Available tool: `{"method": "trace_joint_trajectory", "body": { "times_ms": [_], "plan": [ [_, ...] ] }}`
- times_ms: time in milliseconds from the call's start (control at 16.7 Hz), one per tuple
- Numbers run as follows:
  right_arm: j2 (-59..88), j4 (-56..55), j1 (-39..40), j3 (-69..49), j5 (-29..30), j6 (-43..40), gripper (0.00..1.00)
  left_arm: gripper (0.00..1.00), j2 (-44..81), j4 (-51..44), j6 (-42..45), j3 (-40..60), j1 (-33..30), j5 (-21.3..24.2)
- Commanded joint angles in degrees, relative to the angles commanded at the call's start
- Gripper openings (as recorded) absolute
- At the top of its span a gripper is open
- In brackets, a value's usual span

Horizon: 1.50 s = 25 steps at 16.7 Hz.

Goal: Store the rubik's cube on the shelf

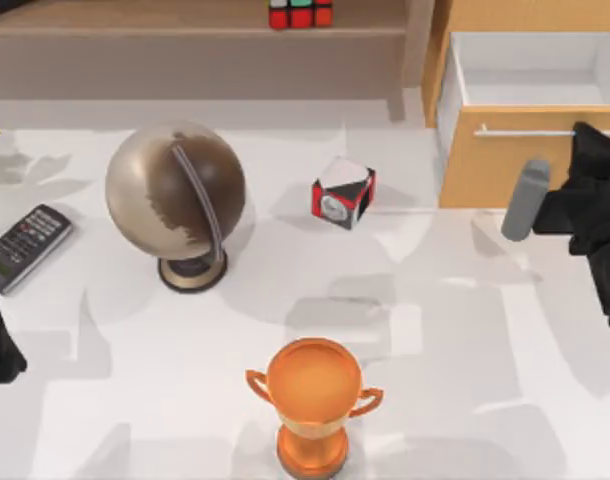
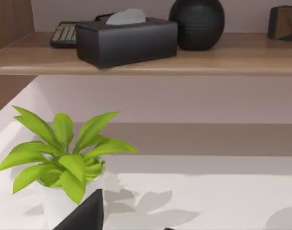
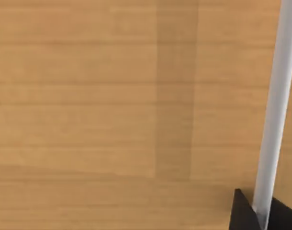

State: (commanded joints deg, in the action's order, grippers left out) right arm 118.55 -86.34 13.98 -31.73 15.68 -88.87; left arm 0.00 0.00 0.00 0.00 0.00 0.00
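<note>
The rubik's cube (image 1: 300,13) sits on the light-brown shelf (image 1: 185,30) at the back, its red and green stickers facing up. No gripper is touching it. My right gripper (image 1: 588,133) is at the table's right, against the front of the orange-tan drawer cabinet (image 1: 495,160). In the right wrist view, my right gripper (image 3: 262,216) has a dark finger pressed to each side of the silver bar handle (image 3: 275,105). My left arm (image 1: 0,345) is parked at the left edge. Its gripper (image 2: 129,226) is open, with one fingertip (image 2: 86,213) in front of a potted plant.
A globe (image 1: 175,195), a remote (image 1: 27,245), a red-black-white dial cube (image 1: 343,192) and an orange trophy (image 1: 313,400) stand on the table. The drawer (image 1: 530,85) is pulled open. On the shelf are a black tissue box (image 2: 127,40), a keyboard (image 2: 64,34) and a dark vase (image 2: 196,23). A grey cylinder (image 1: 525,200) is part of my right arm.
</note>
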Motion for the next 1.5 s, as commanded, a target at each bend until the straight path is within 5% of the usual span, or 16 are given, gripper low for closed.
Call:
{"method": "trace_joint_trajectory", "body": {
  "times_ms": [1500],
  "plan": [
    [7.46, 10.84, -2.95, -18.3, -2.89, -0.08, 0.0, 1.0, 0.0, 0.0, 0.0, 0.0, 0.0, 0.0]
  ]
}}
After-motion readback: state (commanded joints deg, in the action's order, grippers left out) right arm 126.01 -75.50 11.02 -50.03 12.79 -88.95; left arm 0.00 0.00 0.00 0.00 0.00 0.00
